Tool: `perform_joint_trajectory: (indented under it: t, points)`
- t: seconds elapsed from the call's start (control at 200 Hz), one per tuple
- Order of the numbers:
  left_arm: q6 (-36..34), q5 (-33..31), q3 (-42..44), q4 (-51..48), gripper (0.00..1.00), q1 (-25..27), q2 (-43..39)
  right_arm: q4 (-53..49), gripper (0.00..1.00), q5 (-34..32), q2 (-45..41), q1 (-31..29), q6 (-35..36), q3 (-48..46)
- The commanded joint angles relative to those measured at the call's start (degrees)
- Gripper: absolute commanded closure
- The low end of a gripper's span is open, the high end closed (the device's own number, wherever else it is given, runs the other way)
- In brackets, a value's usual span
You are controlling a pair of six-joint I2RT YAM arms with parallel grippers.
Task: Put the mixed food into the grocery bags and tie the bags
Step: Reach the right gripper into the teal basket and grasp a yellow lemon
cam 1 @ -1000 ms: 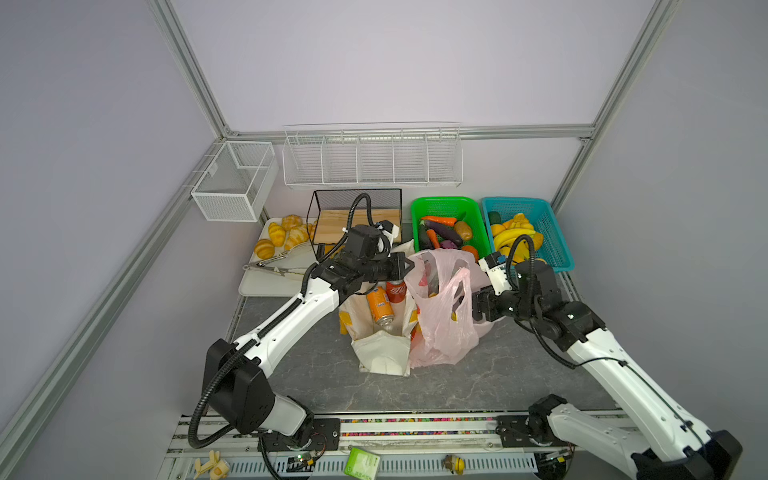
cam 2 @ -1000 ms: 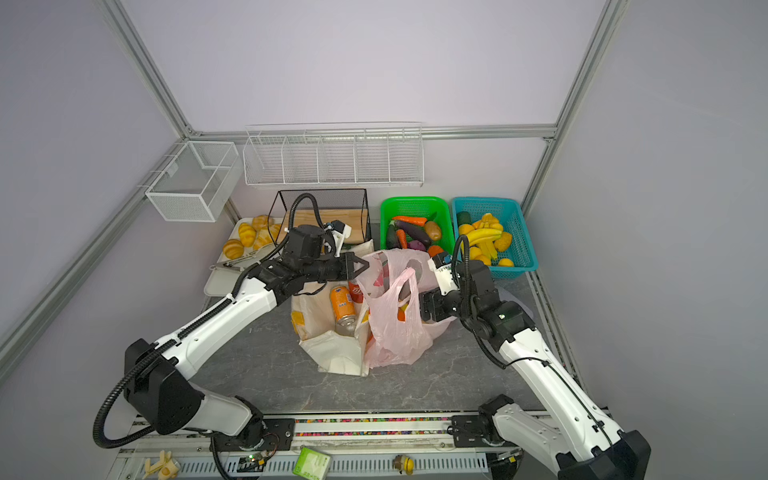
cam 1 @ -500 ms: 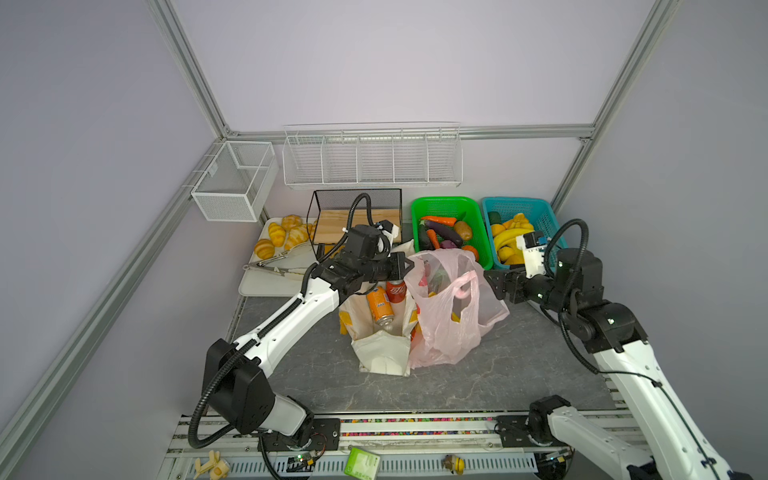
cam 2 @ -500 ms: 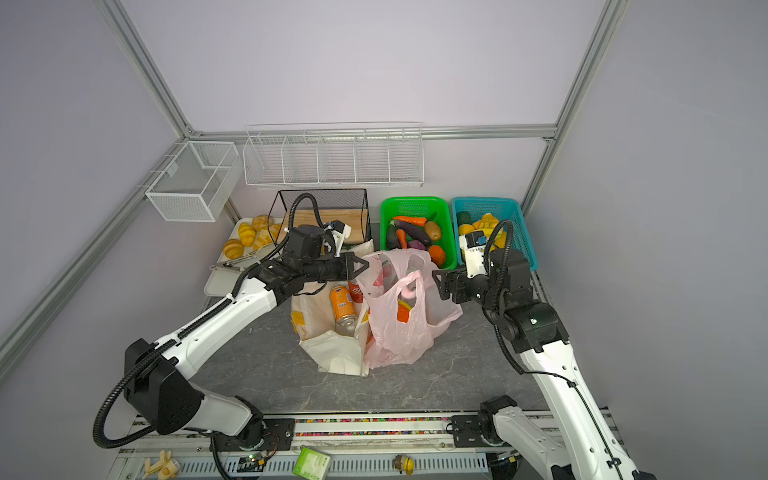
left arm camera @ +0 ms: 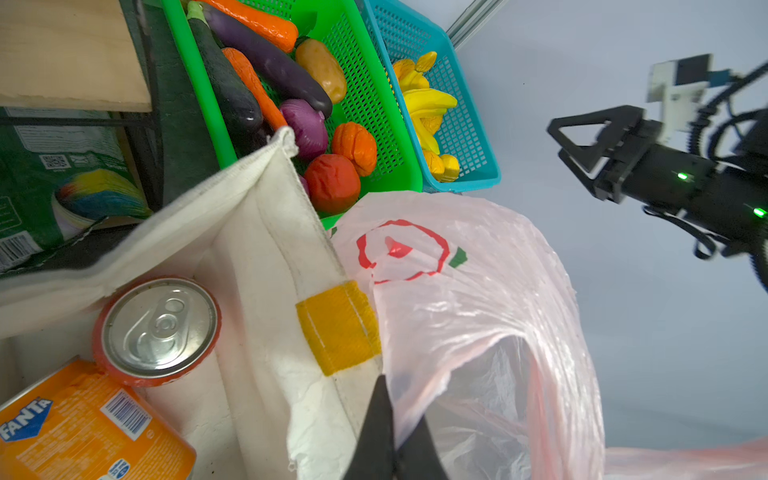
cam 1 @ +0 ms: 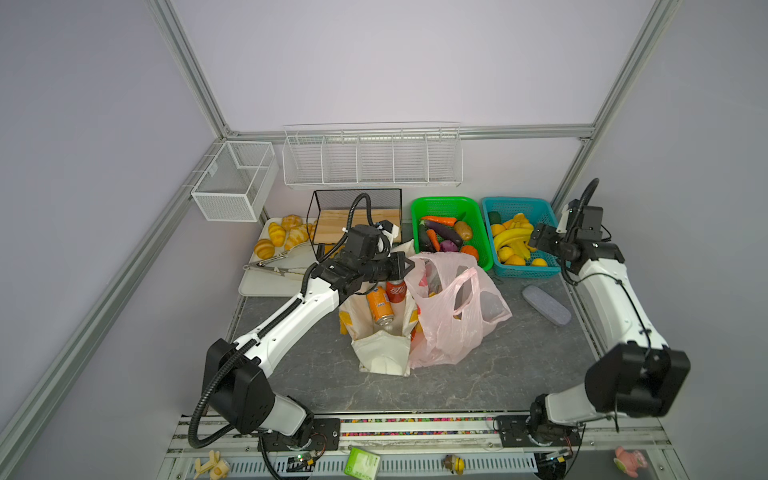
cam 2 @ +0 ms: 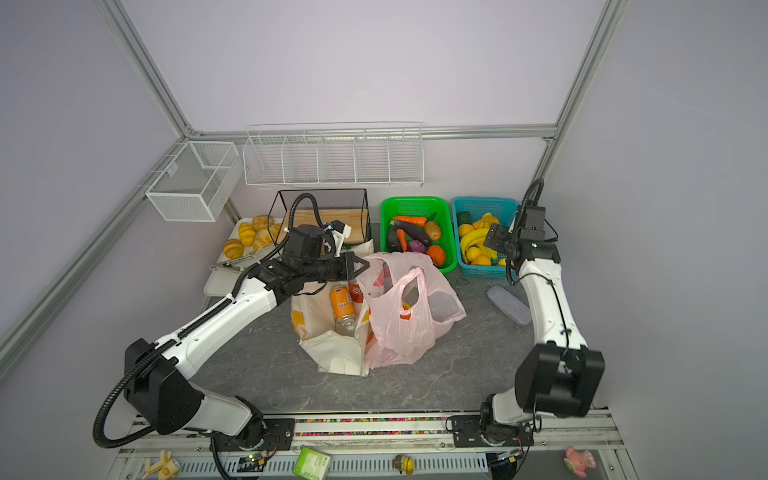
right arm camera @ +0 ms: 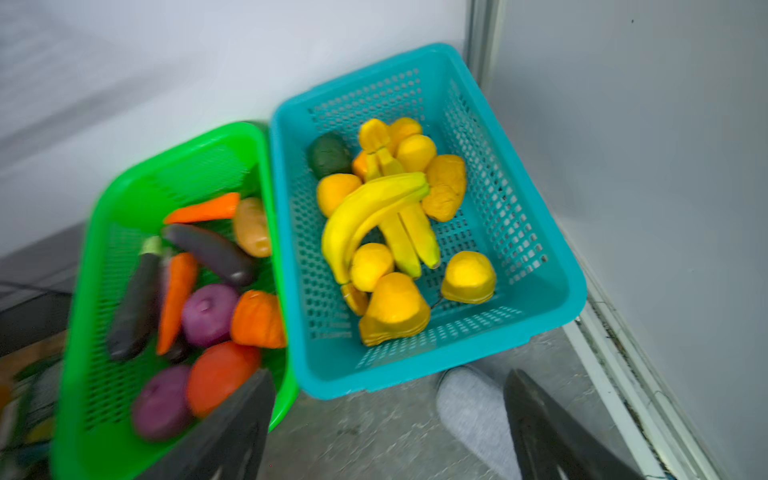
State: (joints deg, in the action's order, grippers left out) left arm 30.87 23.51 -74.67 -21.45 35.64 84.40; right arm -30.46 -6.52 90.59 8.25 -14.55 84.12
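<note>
Packing step imo, nothing tied yet. Left tool is pinched shut on the pink bag rim, looks like. Just under its wrist sits the tote, with the orange can and cola can inside. Something orange shows through the pink bag, can't tell what. Right tool hangs wide open over the blue basket, round fruits right below. Next it needs to drop, grab one and carry it to the bag

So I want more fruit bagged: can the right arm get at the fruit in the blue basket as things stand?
Probably yes. The right gripper is open and raised near the blue basket. The basket's top is uncovered, the fruit lies exposed, and nothing stands between them.
</note>
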Motion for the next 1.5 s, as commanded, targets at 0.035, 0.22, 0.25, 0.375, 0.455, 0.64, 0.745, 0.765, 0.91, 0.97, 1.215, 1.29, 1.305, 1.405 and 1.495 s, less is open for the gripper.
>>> perform_joint_trajectory:
  t: [0.035, 0.22, 0.25, 0.375, 0.455, 0.64, 0.745, 0.765, 0.91, 0.97, 1.215, 1.29, 1.305, 1.405, 1.495]
  points:
    - [1.4, 1.5, 0.2, 1.8, 1.0, 0.1, 0.2, -6.8, 0.13, -5.2, 11.3, 2.2, 3.9, 7.7]
    - [1.0, 1.6, 0.3, 1.7, 1.0, 0.1, 0.4, -15.1, 0.2, -9.4, 25.4, 3.0, 7.6, 19.4]
    - [1.0, 1.5, 0.3, 1.7, 1.0, 0.0, 0.3, -16.3, 0.21, -10.1, 27.2, 3.0, 8.2, 21.2]
    - [0.8, 1.0, 0.4, 1.6, 1.0, 0.0, 0.3, -20.6, 0.26, -11.7, 34.1, 3.5, 10.0, 27.7]
    - [0.8, 1.0, 0.2, 1.5, 1.0, 0.0, 0.6, -22.6, 0.27, -12.7, 37.2, 3.5, 11.1, 30.5]
    - [0.9, 1.0, 0.1, 1.7, 1.0, 0.0, 1.2, -26.8, 0.26, -12.6, 42.5, 3.7, 12.6, 35.0]
    - [1.0, 1.1, 0.0, 1.7, 1.0, 0.0, 1.3, -28.5, 0.26, -11.2, 45.1, 3.7, 12.5, 37.6]
    - [1.0, 1.1, 0.0, 1.7, 1.0, 0.0, 1.3, -28.9, 0.26, -11.2, 45.7, 3.6, 12.5, 38.2]
    - [0.9, 0.8, 0.1, 1.6, 1.0, 0.0, 1.0, -29.3, 0.26, -9.9, 48.8, 3.9, 12.4, 40.3]
    - [0.9, 0.8, 0.1, 1.7, 1.0, 0.0, 1.1, -29.5, 0.26, -9.3, 50.0, 4.0, 12.3, 41.1]
    - [1.0, 1.1, 0.2, 1.9, 1.0, 0.0, 1.4, -27.6, 0.39, -5.3, 50.8, 4.1, 12.1, 41.4]
    - [1.1, 1.2, 0.1, 1.9, 1.0, 0.0, 1.4, -27.4, 0.45, -4.8, 50.3, 4.1, 12.0, 41.1]
    - [1.1, 1.3, 0.2, 1.9, 1.0, 0.0, 1.4, -27.3, 0.46, -4.8, 50.0, 4.1, 12.0, 41.0]
    - [1.1, 1.3, 0.2, 1.9, 1.0, 0.0, 1.4, -26.1, 0.51, -4.8, 47.3, 4.1, 12.0, 39.5]
    - [1.2, 1.4, 0.2, 1.9, 1.0, 0.0, 1.5, -24.8, 0.54, -4.9, 43.4, 4.1, 11.7, 37.2]
